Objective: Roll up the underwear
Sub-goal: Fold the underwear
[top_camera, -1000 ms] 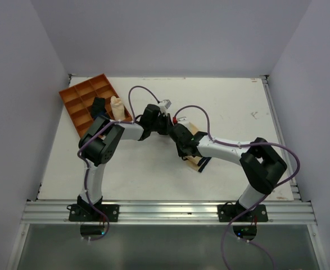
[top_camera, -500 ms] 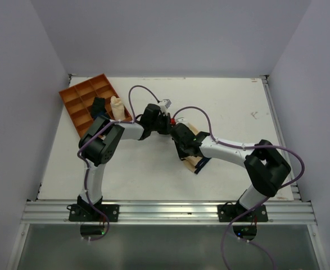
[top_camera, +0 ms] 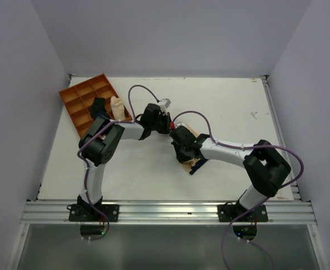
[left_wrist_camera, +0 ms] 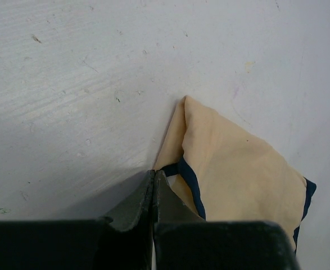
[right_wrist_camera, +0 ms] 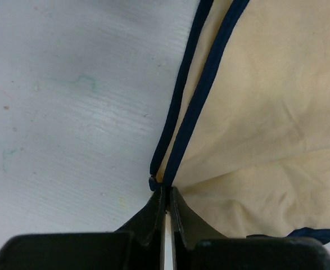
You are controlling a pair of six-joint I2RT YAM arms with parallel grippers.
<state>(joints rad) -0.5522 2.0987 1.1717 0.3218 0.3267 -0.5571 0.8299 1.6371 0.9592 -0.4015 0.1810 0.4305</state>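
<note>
The underwear (left_wrist_camera: 238, 169) is beige cloth with a dark edge band, lying on the white table. In the top view it (top_camera: 186, 161) shows only as small patches under the right arm. My left gripper (left_wrist_camera: 154, 174) is shut, its tips pinching a folded corner of the cloth by the dark band. My right gripper (right_wrist_camera: 166, 190) is shut on the cloth's edge where two dark bands (right_wrist_camera: 193, 112) meet. In the top view the left gripper (top_camera: 165, 122) and right gripper (top_camera: 179, 149) sit close together at the table's middle.
An orange compartment tray (top_camera: 81, 97) stands at the back left, holding a dark blue roll (top_camera: 99, 104) and a cream roll (top_camera: 117, 107). The table's metal rail (top_camera: 165, 211) runs along the near edge. Cables loop above both arms.
My right gripper has moved toward the near edge and slightly left, dragging the cloth with it; less of the underwear shows beside the right arm. The left arm has barely moved.
</note>
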